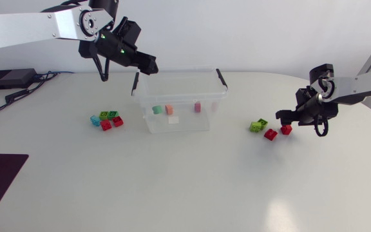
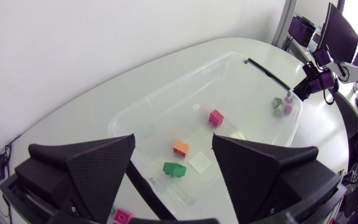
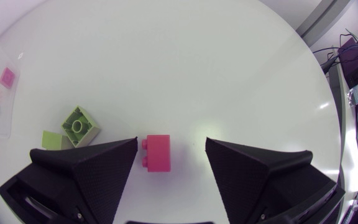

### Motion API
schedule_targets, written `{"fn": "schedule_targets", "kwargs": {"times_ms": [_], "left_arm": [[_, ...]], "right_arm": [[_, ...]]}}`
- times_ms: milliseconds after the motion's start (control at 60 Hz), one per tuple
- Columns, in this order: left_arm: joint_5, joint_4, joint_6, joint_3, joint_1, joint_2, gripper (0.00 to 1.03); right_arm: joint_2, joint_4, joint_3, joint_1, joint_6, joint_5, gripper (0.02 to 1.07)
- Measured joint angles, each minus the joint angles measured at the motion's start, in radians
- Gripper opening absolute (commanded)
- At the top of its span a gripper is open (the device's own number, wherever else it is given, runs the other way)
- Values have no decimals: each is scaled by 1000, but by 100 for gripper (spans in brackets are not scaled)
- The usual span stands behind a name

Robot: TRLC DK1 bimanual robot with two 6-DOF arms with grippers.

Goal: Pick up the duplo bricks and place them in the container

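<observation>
From above, our left claw [image 1: 148,63] hangs over the back corner of the clear, thin-walled plastic container [image 1: 179,126], a sensible spot for letting a brick fall inside. A cluster of glossy studded bricks [image 1: 107,119] lies on the smooth white counter [image 1: 172,180] near the container's left wall. On its other side, two lime-green bricks [image 1: 258,125] and two red bricks [image 1: 270,134] lie near our low right claw [image 1: 287,122].

From the left wrist, the matte wedge fingers stand spread with nothing held. Below them, on the container floor, rest an orange brick [image 2: 181,147], a dark green brick [image 2: 174,169] and a pink brick [image 2: 215,117].

From the right wrist, the fingers are spread either side of a red two-stud brick [image 3: 158,153] and touch neither side. We judge them lined up to pinch its studded face and the face opposite.
</observation>
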Motion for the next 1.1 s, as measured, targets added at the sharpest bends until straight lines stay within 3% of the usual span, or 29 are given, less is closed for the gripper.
{"fn": "schedule_targets", "kwargs": {"times_ms": [33, 217, 250, 400, 450, 617, 783, 1100], "left_arm": [[0, 0, 0, -9, 10, -17, 98], [0, 3, 1, -74, 143, -151, 98], [0, 4, 1, -90, 169, -172, 98], [22, 3, 18, -166, 259, -237, 98], [27, 3, 32, -188, 278, -250, 98], [45, 0, 76, -266, 346, -280, 98], [48, 0, 149, -360, 392, -286, 98], [51, 82, 302, -472, 438, -214, 98]], "right_arm": [[8, -1, 10, 3, 0, 0, 61], [48, -25, 51, 16, 0, 1, 60], [56, -31, 52, 19, 0, 1, 54], [66, -49, 52, 22, 0, 14, 46], [66, -54, 52, 22, 0, 18, 38], [66, -102, 53, 22, -1, 42, 33], [25, -168, 52, 23, -1, 46, 31], [-296, -290, 52, 133, -1, 50, 31]]}}
